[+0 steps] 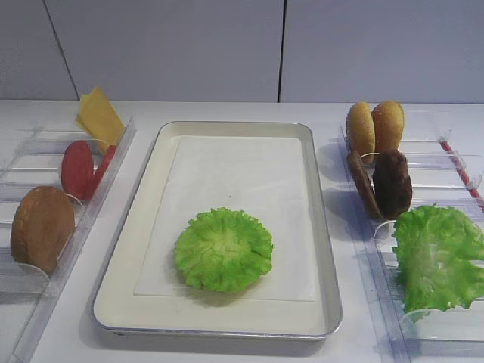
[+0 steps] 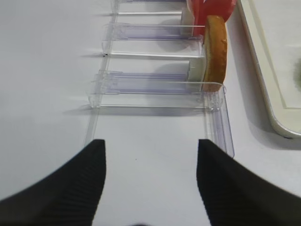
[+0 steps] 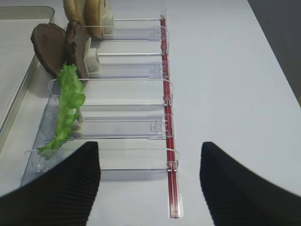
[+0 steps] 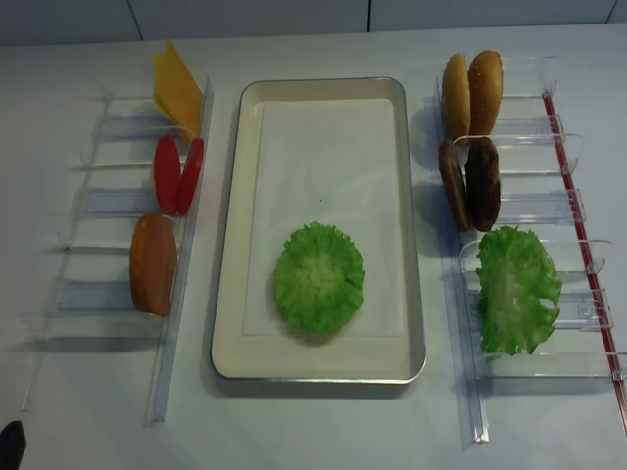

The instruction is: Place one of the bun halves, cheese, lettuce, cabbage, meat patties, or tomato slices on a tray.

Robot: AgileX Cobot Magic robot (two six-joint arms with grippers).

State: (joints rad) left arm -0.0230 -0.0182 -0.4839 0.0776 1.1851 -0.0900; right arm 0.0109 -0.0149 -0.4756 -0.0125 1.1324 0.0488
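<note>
- Right pincer (image 3: pixel 150 188) gapes, holding nothing, over the bench beside the clear bins (image 3: pixel 117 125).
- Left pincer (image 2: pixel 150 188) likewise gapes, unladen.
- Lettuce (image 1: pixel 224 249) lies flat on the tray (image 1: pixel 321 227), well apart from both pincers.

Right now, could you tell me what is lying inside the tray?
The tray holds a white paper liner with one lettuce flat on its near half. Whatever is under the lettuce is covered.
</note>
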